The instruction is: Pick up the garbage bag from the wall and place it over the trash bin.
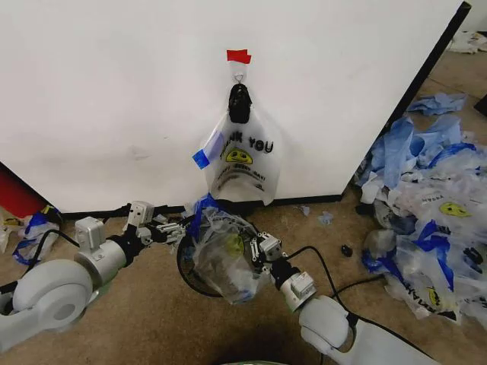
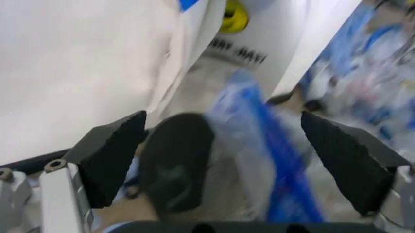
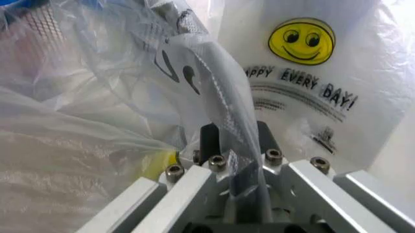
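Low on the brown floor (image 1: 319,258) in front of the robot, a thin translucent white plastic garbage bag (image 1: 221,255) with blue edges and a yellow smiley print lay crumpled over the small round black wire-mesh trash bin (image 1: 190,275), covering most of its rim and spilling down its near side. The right tool (image 1: 255,247) pressed in at the bag's right side; in the right wrist view its fingers (image 3: 211,138) stood closed together on a twisted fold of the bag's film (image 3: 227,97), gripping it. The left tool (image 1: 173,228) reached in from the left at the bin's far rim, and in the left wrist view its two dark ribbed pads (image 2: 110,155) stood wide apart, holding nothing, with the blue-edged film (image 2: 259,160) and the dark bin rim (image 2: 175,165) between them.

Just behind the bin stood the broad plain white wall panel (image 1: 99,91) with a black baseboard (image 1: 319,201). A second white bag (image 1: 240,163) printed "THANK YOU" in black with a yellow smiley hung flat against it from a small metal hook (image 1: 239,77), just under a red tape strip (image 1: 238,55); a black object (image 1: 239,103) bunched its handles. To the right lay a big heap of blue-and-white plastic bags (image 1: 434,205).
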`<state>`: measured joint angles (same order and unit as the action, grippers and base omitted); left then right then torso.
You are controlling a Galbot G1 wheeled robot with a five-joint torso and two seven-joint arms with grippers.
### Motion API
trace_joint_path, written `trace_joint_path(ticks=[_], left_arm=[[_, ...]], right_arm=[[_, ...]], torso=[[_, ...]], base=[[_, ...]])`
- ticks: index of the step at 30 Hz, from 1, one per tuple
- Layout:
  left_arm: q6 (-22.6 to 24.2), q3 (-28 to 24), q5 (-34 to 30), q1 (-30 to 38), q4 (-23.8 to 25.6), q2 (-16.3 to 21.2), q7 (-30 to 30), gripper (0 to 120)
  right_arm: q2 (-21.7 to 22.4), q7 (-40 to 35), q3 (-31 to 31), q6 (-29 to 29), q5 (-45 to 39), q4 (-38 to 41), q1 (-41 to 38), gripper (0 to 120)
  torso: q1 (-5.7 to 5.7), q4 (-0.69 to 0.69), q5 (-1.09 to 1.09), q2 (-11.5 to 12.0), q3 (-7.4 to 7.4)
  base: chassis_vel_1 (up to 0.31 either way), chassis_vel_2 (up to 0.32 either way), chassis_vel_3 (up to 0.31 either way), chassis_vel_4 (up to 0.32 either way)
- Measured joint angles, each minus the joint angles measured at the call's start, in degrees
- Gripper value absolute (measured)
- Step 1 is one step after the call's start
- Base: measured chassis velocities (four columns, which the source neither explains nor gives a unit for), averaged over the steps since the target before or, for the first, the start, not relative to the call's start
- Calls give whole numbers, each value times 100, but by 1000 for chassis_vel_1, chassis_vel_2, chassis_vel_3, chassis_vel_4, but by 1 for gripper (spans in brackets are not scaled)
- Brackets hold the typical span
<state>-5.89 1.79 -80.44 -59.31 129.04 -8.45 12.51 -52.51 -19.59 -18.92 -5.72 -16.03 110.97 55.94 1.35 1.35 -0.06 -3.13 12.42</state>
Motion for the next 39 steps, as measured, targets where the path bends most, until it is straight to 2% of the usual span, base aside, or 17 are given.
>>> trace_joint_path(ticks=[3,9,13,19,23,32,36,39], left_arm=[[-312,-122,30,98,-174,-250,-291,94],[-558,-234,-78,230,-379,-732,-594,93],[-672,-428,302,236,-685,-1135,-616,93],[-591,-444,1013,162,-871,-1030,-608,93],[-379,-592,1162,318,-936,-1066,-577,93],[-254,-1758,929,1241,-1189,-1301,-264,91],[-264,-1896,832,1372,-1259,-1356,-212,91],[-259,-1957,832,1414,-1270,-1307,-225,82]], right_arm=[[-37,-20,19,0,5,-47,10,0],[-95,-55,24,0,9,-113,22,0],[-118,-80,62,5,21,-136,70,0],[-75,-101,107,6,55,-166,118,0],[-115,-153,109,26,83,-180,119,0],[-148,-182,87,41,129,-217,167,0],[-149,-201,80,41,155,-217,190,0],[-161,-211,51,41,183,-215,202,0]], torso=[[0,0,-2,0,0],[0,0,1,1,0],[0,-1,-3,1,1],[0,0,1,1,0],[0,-2,1,1,0],[0,0,-1,1,1],[0,1,-1,1,1],[0,0,-1,1,1]], base=[[0,0,0,0],[0,0,0,0],[0,0,0,0],[0,0,0,0],[0,0,0,0],[0,0,0,0],[0,0,0,0],[0,0,0,0]])
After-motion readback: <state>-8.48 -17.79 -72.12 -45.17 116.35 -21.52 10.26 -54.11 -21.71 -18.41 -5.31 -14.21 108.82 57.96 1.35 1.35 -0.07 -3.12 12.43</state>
